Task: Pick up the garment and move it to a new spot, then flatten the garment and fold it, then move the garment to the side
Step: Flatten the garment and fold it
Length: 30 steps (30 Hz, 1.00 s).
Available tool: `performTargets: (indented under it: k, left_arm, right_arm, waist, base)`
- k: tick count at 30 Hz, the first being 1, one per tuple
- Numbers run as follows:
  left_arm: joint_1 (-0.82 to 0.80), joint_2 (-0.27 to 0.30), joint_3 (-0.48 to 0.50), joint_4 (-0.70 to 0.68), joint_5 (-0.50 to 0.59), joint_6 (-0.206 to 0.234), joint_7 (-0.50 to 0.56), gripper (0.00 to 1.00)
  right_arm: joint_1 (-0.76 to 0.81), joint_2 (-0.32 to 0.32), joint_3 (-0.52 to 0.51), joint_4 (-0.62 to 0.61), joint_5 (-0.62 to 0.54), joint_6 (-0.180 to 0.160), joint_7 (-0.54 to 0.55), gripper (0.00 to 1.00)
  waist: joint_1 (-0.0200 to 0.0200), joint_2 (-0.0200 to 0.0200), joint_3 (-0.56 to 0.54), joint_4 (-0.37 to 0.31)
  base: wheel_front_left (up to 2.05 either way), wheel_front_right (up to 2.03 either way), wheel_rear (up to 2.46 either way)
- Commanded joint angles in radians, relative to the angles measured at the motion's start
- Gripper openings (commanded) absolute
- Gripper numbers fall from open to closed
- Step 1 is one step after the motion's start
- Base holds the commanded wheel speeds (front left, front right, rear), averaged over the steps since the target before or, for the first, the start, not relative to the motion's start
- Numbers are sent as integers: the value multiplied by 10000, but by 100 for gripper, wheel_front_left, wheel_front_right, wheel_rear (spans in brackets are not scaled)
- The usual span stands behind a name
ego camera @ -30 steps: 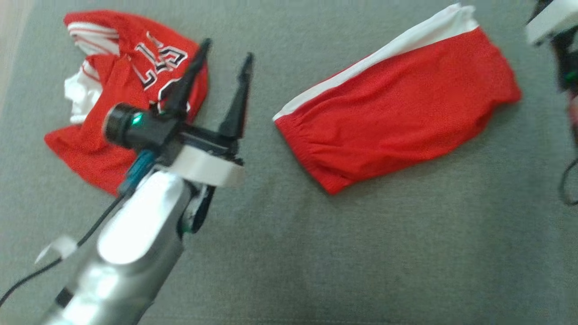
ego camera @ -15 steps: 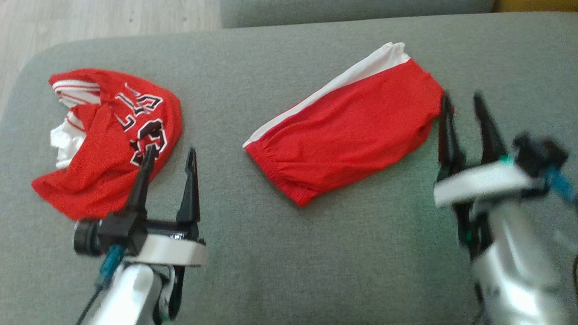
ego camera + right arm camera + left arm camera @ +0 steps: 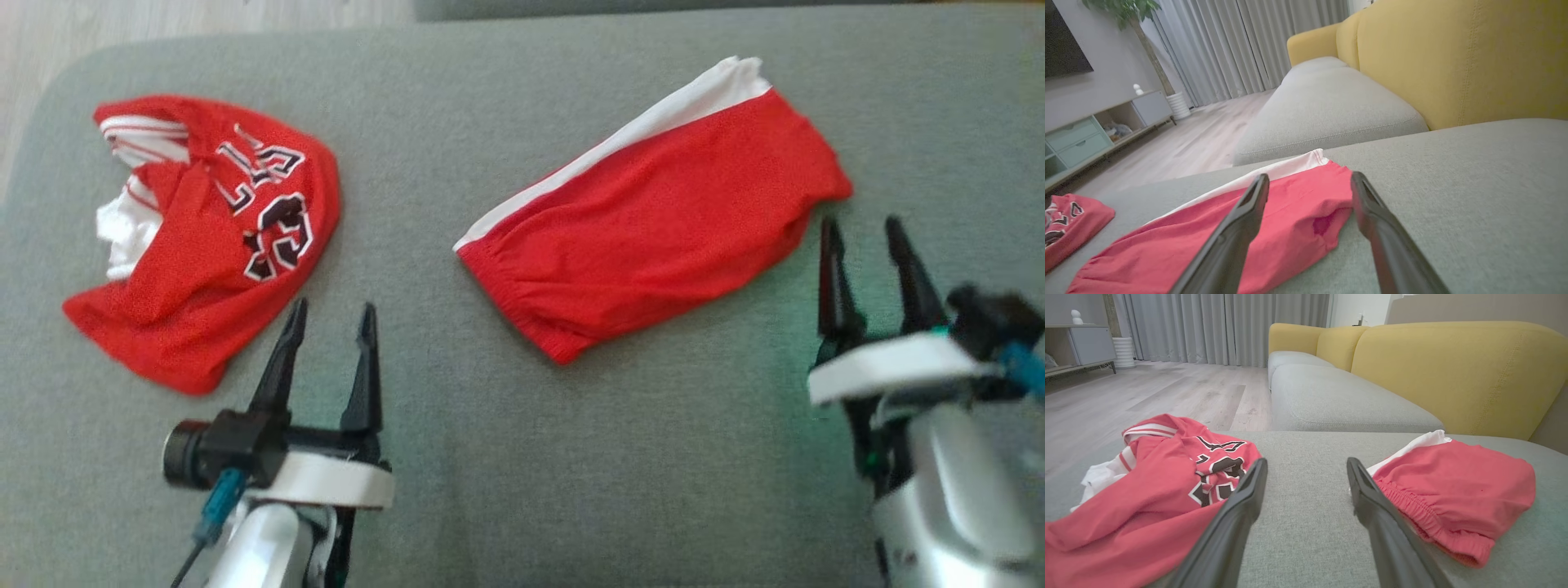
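Holds nothing in the left claw (image 3: 334,307): spread wide, aimed at 12 o'clock, poised over bare sofa cushion (image 3: 490,457) just short of the garment (image 3: 204,245). Same at the right claw (image 3: 861,222): wide apart, empty, close by the 3 o'clock corner of the plain red cloth (image 3: 653,229), apparently not touching it. Looks like the very first step, the pickup, not yet begun; nothing lifted, flattened or folded. Calls next, most likely, for moving the right claw onto the 3 o'clock end of the plain red cloth and closing there, while leaving the left claw open beside the garment. Risks catching a single layer only, or dragging the cloth along instead of raising it. Puts the garment at 10 o'clock in the head view, near the rounded far-left corner of the sofa cushion, well apart from the plain red cloth at 1 o'clock. Lies crumpled, not flat: red body doubled over itself, striped collar trim at the 11 o'clock end, white sleeve poking out at 9 o'clock, black white-outlined lettering and numerals skewed and partly swallowed by a fold, red tail trailing toward 7 o'clock. Seems light and limp, likely to sag and fall open once lifted.
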Motion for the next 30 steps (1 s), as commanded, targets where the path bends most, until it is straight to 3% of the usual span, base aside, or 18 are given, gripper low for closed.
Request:
performTargets:
  k: [1, 8, 16, 21, 27, 28, 29, 30]
  left_arm:
    - [-716, -80, 451, -260, 158, -143, -51, 100]
    - [-1117, -532, 521, -73, 515, -614, -51, 100]
    - [-1317, -743, 662, 76, 892, -846, -51, 100]
    - [-1388, -829, 752, 143, 1112, -964, -51, 100]
    - [-1482, -917, 810, 120, 1259, -1043, -51, 100]
    - [-1497, -927, 821, 115, 1276, -1054, -51, 100]
    - [-1510, -936, 835, 113, 1290, -1065, -51, 100]
    - [-1522, -943, 850, 115, 1306, -1076, -51, 100]
  right_arm:
    - [-884, -17, -128, -78, -260, -7, 453, 100]
    - [-2862, -16, -2072, 1550, -1095, -7, 2091, 100]
    - [-4424, -20, -3878, 3473, -2245, -7, 2771, 100]
    - [-4915, -54, -4482, 4602, -3065, -7, 2746, 100]
    - [-5407, -76, -4519, 5634, -3436, -7, 2519, 100]
    - [-5499, -74, -4458, 5824, -3394, -7, 2531, 91]
    - [-5574, -79, -4403, 5987, -3350, -7, 2514, 37]
    - [-5627, -113, -4323, 6128, -3337, -7, 2463, 0]
  waist:
    - [-1, 0, 399, 342]
    - [-1, 0, 1180, 1033]
    - [-1, 0, 1520, 1457]
    - [-1, 0, 1531, 1550]
    - [-1, 0, 1620, 1546]
    - [-1, 0, 1635, 1534]
    - [-1, 0, 1645, 1521]
    - [-1, 0, 1644, 1504]
  base:
    - [0, 0, 0]
    - [0, 0, 0]
    - [0, 0, 0]
    - [0, 0, 0]
    - [0, 0, 0]
    - [0, 0, 0]
    - [0, 0, 0]
    - [0, 0, 0]
